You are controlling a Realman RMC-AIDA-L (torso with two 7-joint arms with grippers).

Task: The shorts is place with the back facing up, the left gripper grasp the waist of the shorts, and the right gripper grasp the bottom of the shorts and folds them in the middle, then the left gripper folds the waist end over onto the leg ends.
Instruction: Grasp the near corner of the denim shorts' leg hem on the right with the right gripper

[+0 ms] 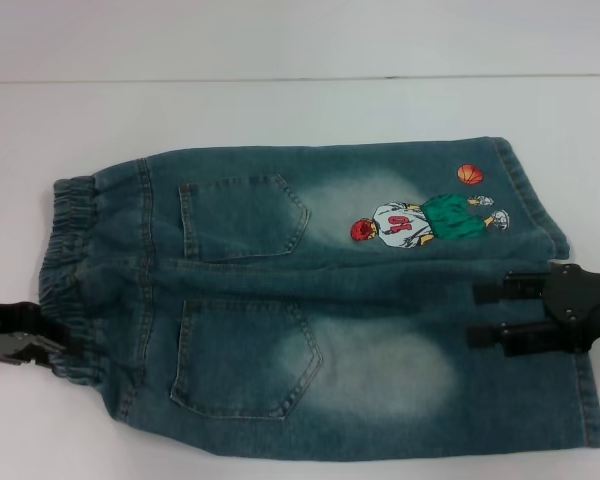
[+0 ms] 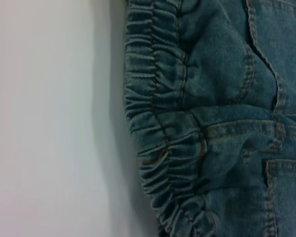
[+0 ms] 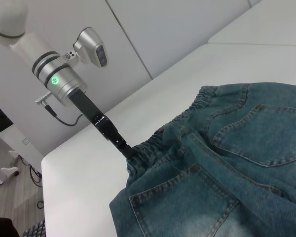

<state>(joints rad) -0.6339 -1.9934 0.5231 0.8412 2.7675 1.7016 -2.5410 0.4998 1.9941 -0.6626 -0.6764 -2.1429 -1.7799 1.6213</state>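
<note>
The shorts point(image 1: 320, 300) lie flat on the white table point(image 1: 280, 110), back pockets up. The ruffled waist point(image 1: 70, 280) points left and the bottom of the shorts point(image 1: 588, 400) points right. An embroidered basketball player point(image 1: 420, 222) shows on the far leg. My left gripper point(image 1: 22, 338) is at the near end of the waistband, and its tip meets the gathered edge point(image 3: 153, 143) in the right wrist view. The left wrist view shows the waistband point(image 2: 158, 123) close up. My right gripper point(image 1: 485, 313) is open, with both fingers point(image 1: 495, 290) over the near leg, just inside the hem.
Bare white tabletop surrounds the shorts, and its far edge point(image 1: 300, 78) runs across the back. The left arm's silver wrist point(image 3: 59, 81) rises over the table's corner. Beyond that corner the floor point(image 3: 19, 197) shows.
</note>
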